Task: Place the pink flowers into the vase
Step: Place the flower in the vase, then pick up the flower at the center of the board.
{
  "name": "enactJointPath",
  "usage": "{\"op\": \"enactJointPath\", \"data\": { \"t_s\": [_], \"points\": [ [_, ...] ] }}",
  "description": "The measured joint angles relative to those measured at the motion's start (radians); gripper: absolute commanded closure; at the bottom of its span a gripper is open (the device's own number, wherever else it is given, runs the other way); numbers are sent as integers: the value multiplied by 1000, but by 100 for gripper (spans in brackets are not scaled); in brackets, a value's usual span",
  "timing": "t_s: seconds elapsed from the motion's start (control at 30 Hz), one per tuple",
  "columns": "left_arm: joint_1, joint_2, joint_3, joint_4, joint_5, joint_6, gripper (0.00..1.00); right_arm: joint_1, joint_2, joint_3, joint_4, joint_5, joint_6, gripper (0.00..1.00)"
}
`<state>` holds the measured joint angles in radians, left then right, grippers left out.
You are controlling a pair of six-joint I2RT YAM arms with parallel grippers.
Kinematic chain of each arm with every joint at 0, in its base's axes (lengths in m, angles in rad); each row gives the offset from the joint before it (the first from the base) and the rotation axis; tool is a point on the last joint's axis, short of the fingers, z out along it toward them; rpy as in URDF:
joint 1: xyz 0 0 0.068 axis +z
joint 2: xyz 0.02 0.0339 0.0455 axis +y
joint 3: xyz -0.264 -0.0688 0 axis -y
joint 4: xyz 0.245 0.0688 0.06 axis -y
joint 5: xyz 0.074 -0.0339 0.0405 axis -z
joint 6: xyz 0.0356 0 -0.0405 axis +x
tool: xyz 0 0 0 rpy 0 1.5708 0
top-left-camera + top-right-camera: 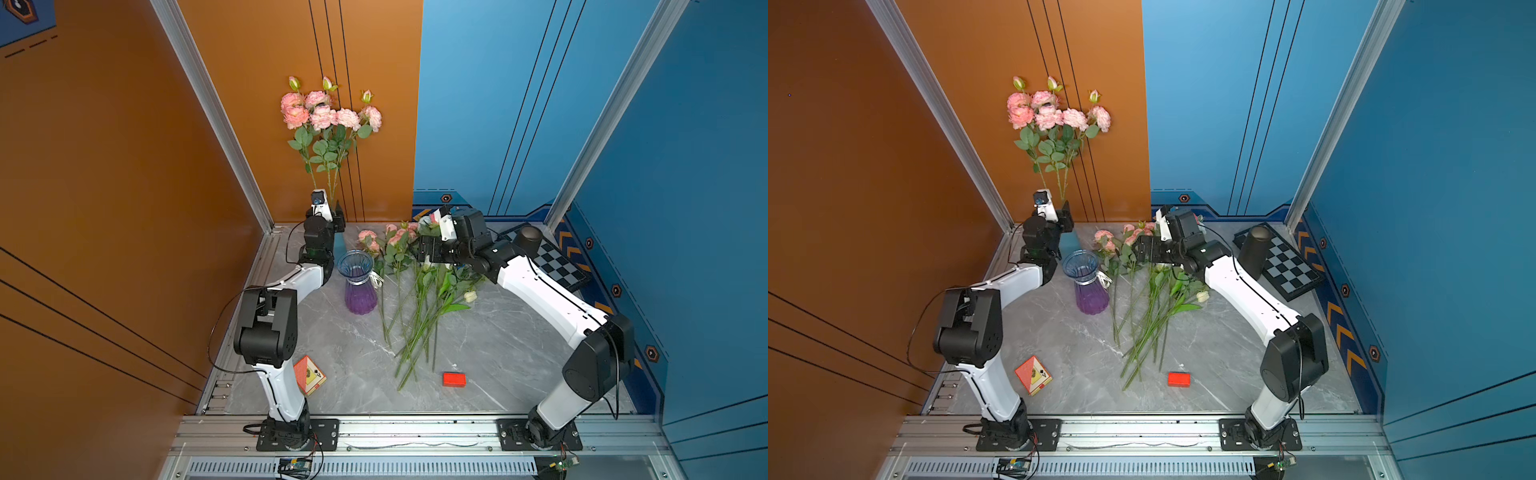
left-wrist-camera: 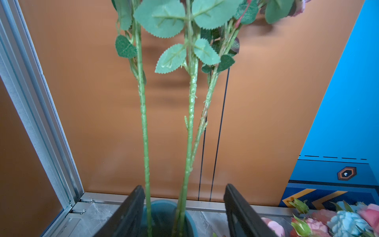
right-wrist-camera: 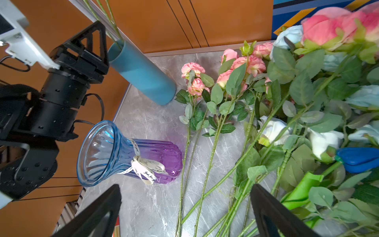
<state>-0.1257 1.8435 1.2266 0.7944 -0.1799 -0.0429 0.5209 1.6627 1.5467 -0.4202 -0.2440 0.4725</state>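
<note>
Enclosure: orange wall panels at left and far, blue panels at right; grey marbled counter [image 1: 353,374] with a matte stone look.
Task item, placed: upright pink flowers [image 1: 328,114] stand in the teal tube vase [image 3: 141,73] at the far left corner. Ruffled heads and small buds sit high against the orange wall.
Task item, remaining: loose pink flowers [image 1: 388,239] lie on the counter at far centre, just right of the glass vase [image 1: 358,286], their stems crossing those of the other flowers.
Left claw [image 2: 184,186]: jaws parted around the standing stems, directly above the tube's mouth; one stem lies against a jaw, none is clamped.
Right claw [image 3: 185,186]: jaws wide apart, empty, hovering over the lying stems.
Step in hand: release and clear, by judgement. Withdraw the left claw straight back from the stems; a sideways exit could drag the touching stem and tip the narrow tube.
Materials: stems are thin, knobbly green plastic; leaves are serrated fabric. The tube vase is smooth and opaque.
Glass vase: ribbed, flared, blue at the rim shading to purple, with a ribbon at the neck; it is empty.
Avoid: pale blue flowers [image 3: 291,34] and white flowers [image 3: 272,128] mixed into the pile.
</note>
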Motion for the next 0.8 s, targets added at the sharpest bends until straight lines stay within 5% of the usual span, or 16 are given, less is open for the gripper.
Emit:
{"op": "enactJointPath", "data": {
  "t_s": [0.1,0.43,0.8],
  "points": [
    [-12,-31,-19,-2,6,5,1,-15,3,-2,-21,14,7,0],
    [-92,-203,-136,-3,46,-3,1,-31,159,2,-46,12,43,1],
    [-250,-446,-178,-171,198,-38,1,-31,336,119,-70,-10,75,21]
  ]
}}
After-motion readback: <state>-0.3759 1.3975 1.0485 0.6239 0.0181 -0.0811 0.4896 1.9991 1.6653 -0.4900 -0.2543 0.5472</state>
